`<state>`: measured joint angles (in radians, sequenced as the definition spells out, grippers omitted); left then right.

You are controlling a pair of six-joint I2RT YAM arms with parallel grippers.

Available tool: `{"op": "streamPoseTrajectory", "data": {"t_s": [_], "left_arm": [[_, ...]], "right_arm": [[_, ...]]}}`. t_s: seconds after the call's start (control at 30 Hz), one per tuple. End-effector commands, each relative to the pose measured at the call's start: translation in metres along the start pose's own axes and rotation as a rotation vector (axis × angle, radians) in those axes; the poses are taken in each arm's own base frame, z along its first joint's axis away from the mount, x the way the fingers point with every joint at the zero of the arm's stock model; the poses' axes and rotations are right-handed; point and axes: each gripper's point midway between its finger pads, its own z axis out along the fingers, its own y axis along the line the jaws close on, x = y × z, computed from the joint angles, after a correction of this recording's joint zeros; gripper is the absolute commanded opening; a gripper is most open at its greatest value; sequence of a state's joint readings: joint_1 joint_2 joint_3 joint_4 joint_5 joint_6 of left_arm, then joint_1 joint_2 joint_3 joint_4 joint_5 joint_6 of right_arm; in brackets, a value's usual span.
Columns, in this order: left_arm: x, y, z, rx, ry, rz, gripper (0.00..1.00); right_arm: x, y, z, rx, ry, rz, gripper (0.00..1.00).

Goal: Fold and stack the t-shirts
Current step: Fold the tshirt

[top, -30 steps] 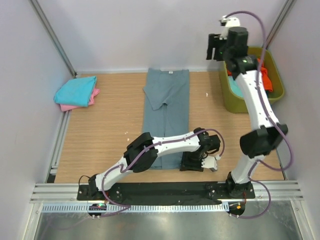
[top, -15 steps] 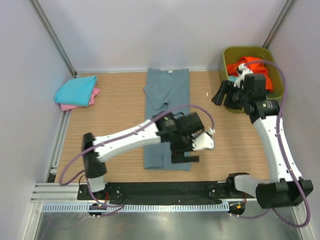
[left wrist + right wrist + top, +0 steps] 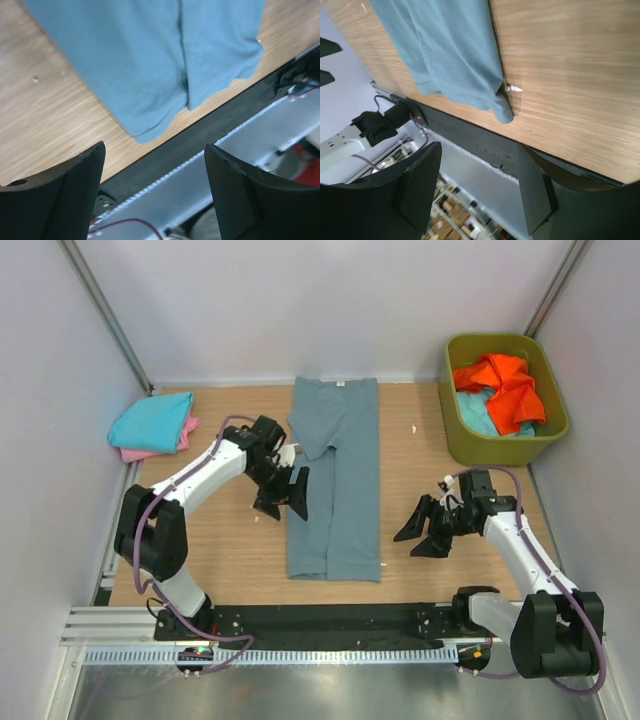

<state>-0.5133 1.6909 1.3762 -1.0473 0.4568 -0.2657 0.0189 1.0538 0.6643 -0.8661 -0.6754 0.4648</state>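
A long grey-blue t-shirt (image 3: 336, 480) lies folded lengthwise in a strip down the middle of the wooden table, its white label at the far end. Its near hem shows in the left wrist view (image 3: 165, 65) and the right wrist view (image 3: 450, 55). My left gripper (image 3: 284, 500) is open and empty at the strip's left edge. My right gripper (image 3: 422, 535) is open and empty over bare wood to the right of the strip. A turquoise shirt (image 3: 150, 423) lies folded on a pink one (image 3: 186, 435) at the far left. An orange shirt (image 3: 504, 385) and a light blue one (image 3: 478, 415) lie in the tub.
The olive-green tub (image 3: 457, 445) stands at the far right corner. White walls close the table on three sides. A black rail (image 3: 330, 622) and metal trim run along the near edge.
My left arm swung from the strip's near right end to its left edge. My right arm came down from over the tub to low above the table at the right.
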Motion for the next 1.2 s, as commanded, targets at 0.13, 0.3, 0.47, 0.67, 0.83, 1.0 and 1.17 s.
{"op": "streamPoseTrajectory", "data": {"t_s": [0.13,0.3,0.47,0.67,0.83,1.0,1.17], "left_arm": [[0.013,0.002,0.021,0.255,-0.063,-0.538,0.77],[0.040,0.033,0.047,0.154,-0.061,-0.627,0.77],[0.073,0.056,0.065,0.111,-0.052,-0.735,0.72],[0.076,0.066,0.076,0.093,-0.081,-0.751,0.71],[0.072,0.070,0.085,0.092,-0.067,-0.770,0.67],[0.074,0.072,0.088,0.085,-0.056,-0.776,0.64],[0.081,0.073,0.088,0.076,-0.054,-0.780,0.62]], "right_arm": [[-0.002,-0.005,0.028,-0.067,0.073,0.147,0.66],[-0.006,-0.014,0.047,-0.039,0.095,0.163,0.65],[0.015,-0.015,0.064,-0.020,0.144,0.109,0.62],[0.033,-0.025,0.078,0.054,0.182,0.053,0.62],[0.030,-0.032,0.088,0.071,0.172,0.065,0.60],[0.025,-0.031,0.097,0.056,0.138,0.041,0.57],[0.036,-0.028,0.098,0.052,0.165,0.000,0.52]]}}
